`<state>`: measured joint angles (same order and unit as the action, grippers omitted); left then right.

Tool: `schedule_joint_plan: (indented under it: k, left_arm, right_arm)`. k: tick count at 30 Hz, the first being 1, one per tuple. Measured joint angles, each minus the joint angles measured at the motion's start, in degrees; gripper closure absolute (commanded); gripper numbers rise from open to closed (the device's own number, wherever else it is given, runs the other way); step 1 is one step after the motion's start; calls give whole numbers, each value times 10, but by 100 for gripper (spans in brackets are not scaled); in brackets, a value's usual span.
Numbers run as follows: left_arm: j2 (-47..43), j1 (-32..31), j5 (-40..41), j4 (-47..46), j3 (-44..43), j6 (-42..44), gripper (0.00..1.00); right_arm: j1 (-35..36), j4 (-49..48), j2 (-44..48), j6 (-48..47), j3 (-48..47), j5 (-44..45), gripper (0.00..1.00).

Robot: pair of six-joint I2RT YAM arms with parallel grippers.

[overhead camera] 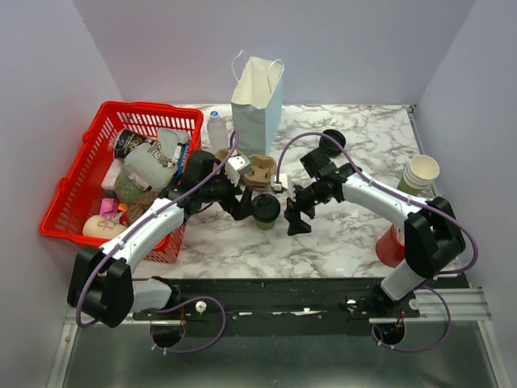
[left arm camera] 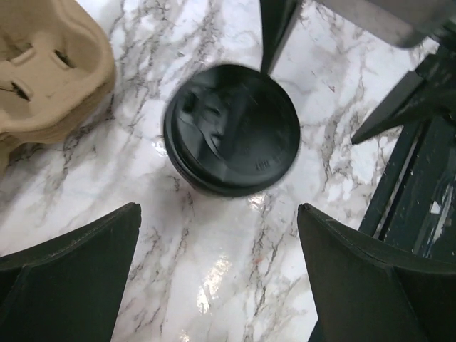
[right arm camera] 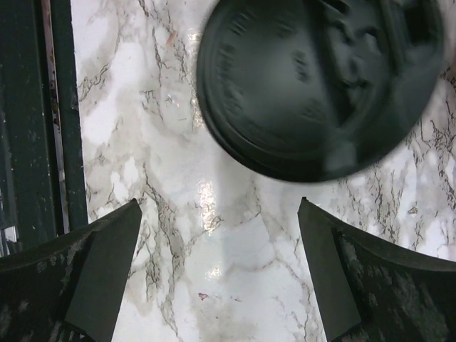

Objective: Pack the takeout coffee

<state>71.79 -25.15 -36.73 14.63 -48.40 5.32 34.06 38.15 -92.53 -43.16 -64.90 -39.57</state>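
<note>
**Takeout coffee upright at mid-frame, both grippers open beside it**

We see the takeout coffee (overhead camera: 265,208) standing on the marble table (overhead camera: 343,242), black lid (left arm camera: 231,128) on, long axis vertical. The lid is blurred in both wrist views, so we can't tell which way the sip hole points. Left gripper (left arm camera: 217,208) is just left of it and right gripper (right arm camera: 219,203) just right, both with jaws spread and holding nothing. Pulp cup carrier (overhead camera: 258,170) sits just above it. White paper bag (overhead camera: 257,105) is at upper centre, its inside hidden. Red basket (overhead camera: 77,190) at the left is crammed with mixed packets, hard to make out. Stack of cups (overhead camera: 420,174) is at the right edge, and the red cup (overhead camera: 390,247) is partly hidden by the right arm.
</note>
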Motion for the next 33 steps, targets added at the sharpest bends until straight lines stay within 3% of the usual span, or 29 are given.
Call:
schedule_joint_plan:
  k: [12, 19, 33]
  left_arm:
    - [33, 3, 38, -23, -37, -65, 6]
    - [58, 6, 47, -25, -59, -155, 13]
    - [73, 14, 37, -17, -47, -231, 17]
  right_arm:
    - [-42, 23, 3, 26, -5, 2, 5]
    - [-135, -21, -32, 195, -69, -100, 11]
    - [-131, -178, -137, 473, -82, -200, 12]
